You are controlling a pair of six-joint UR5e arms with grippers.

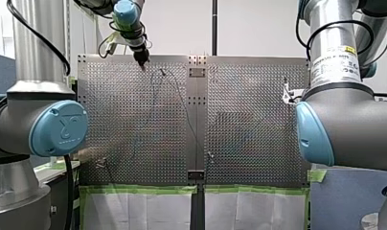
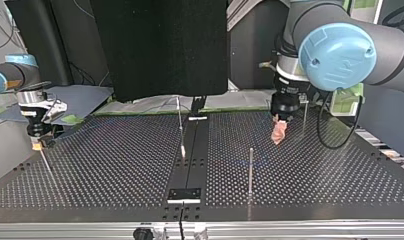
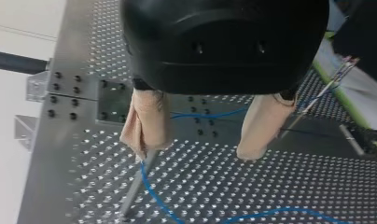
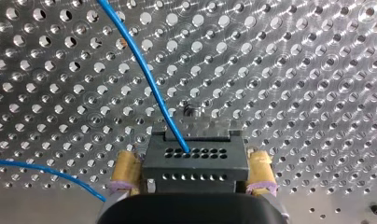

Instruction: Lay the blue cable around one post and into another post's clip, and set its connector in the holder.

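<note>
Connector [image 4: 196, 156] sits pinched between my right gripper's [image 4: 192, 163] yellow pads in the right wrist view; blue cable [image 4: 144, 70] runs out ahead over the table [image 4: 294, 70]. Left wrist view: my left gripper's [image 3: 197, 150] beige pads are spread, blue cable on the table between them, post [image 3: 133, 191] at one pad's tip.

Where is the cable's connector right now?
In the right wrist view, the black connector sits gripped in my right end effector, the blue cable running out of it.

My left gripper [image 3: 197, 150] points down, its 2 fingers spread apart; my right gripper [image 4: 193, 173] pinches the connector [image 4: 196, 155].
</note>
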